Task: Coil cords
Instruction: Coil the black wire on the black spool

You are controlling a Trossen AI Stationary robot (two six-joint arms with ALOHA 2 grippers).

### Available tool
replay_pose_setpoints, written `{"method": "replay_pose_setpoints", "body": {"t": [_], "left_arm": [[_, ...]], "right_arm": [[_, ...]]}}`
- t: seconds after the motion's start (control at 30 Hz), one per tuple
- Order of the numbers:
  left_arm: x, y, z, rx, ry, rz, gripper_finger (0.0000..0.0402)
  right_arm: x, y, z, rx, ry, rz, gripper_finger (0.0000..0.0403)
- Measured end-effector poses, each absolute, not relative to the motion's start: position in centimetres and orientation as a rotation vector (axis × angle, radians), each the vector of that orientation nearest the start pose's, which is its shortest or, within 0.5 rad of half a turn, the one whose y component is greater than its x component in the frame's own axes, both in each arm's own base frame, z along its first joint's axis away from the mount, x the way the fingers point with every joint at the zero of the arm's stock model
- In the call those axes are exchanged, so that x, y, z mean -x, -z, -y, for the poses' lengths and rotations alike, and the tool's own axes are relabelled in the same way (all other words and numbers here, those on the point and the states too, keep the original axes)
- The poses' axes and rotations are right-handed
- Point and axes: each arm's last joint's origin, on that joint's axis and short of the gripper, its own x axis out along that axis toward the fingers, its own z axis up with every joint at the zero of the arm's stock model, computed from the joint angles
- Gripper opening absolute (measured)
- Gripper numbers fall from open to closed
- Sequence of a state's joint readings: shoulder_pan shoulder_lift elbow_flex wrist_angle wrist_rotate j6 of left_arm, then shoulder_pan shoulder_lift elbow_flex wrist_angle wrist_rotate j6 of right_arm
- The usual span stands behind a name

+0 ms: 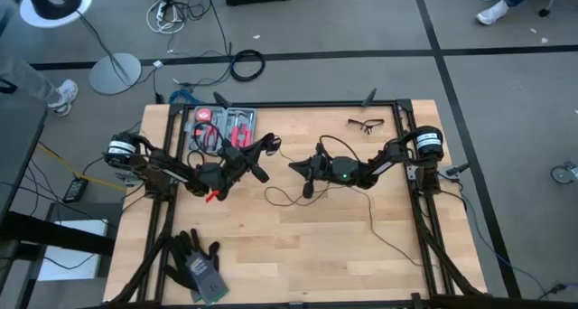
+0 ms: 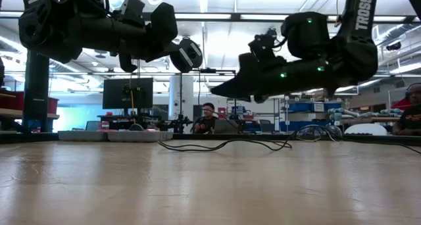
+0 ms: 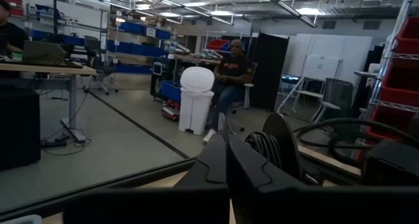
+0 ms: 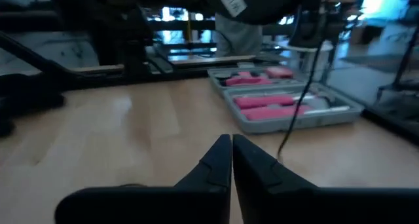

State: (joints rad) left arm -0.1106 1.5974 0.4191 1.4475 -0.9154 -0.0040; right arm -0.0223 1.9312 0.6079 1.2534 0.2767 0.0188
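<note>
"TROSSEN" reads on an arm in the low view. Both the left gripper (image 3: pixel 227 160) and right gripper (image 4: pixel 232 153) hang closed and empty above the wooden table (image 1: pixel 298 246). The thin black cord (image 1: pixel 361 214) trails across it below the right gripper; shelves and a seated person (image 3: pixel 230 80) fill the room.

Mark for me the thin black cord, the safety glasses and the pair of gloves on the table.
thin black cord (image 1: pixel 384 234): high view, on the loose strand trailing across the wood.
safety glasses (image 1: pixel 366 124): high view, on the frame's bridge.
gloves (image 1: pixel 197 264): high view, on the palm of the upper glove.
</note>
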Motion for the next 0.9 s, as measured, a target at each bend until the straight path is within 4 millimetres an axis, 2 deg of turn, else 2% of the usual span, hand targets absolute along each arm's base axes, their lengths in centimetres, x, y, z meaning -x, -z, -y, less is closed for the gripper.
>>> {"method": "replay_pose_setpoints", "body": {"t": [0.23, 0.4, 0.53, 0.77, 0.83, 0.9], "left_arm": [[-25.9, -18.7, 0.8, 0.14, -0.79, 0.241, 0.0], [-26.0, -18.7, 0.8, 0.143, -0.79, 0.245, 0.0], [-26.0, -18.8, 0.8, 0.143, -0.788, 0.247, 0.0], [-26.1, -18.8, 0.8, 0.142, -0.788, 0.246, 0.0], [-26.1, -18.8, 0.8, 0.142, -0.788, 0.245, 0.0], [-26.1, -18.8, 0.8, 0.141, -0.788, 0.245, 0.0]], "right_arm": [[-34.0, -12.0, 2.0, 0.127, 0.378, -0.199, 0.0063], [-35.0, -11.7, 3.1, 0.149, 0.414, -0.337, 0.0097], [-35.6, -12.0, 3.7, 0.151, 0.431, -0.363, 0.0108], [-35.4, -11.5, 3.9, 0.15, 0.432, -0.425, 0.0096], [-35.4, -11.4, 3.9, 0.132, 0.435, -0.43, 0.0075], [-35.4, -11.4, 3.6, 0.121, 0.427, -0.432, 0.0038]]}}
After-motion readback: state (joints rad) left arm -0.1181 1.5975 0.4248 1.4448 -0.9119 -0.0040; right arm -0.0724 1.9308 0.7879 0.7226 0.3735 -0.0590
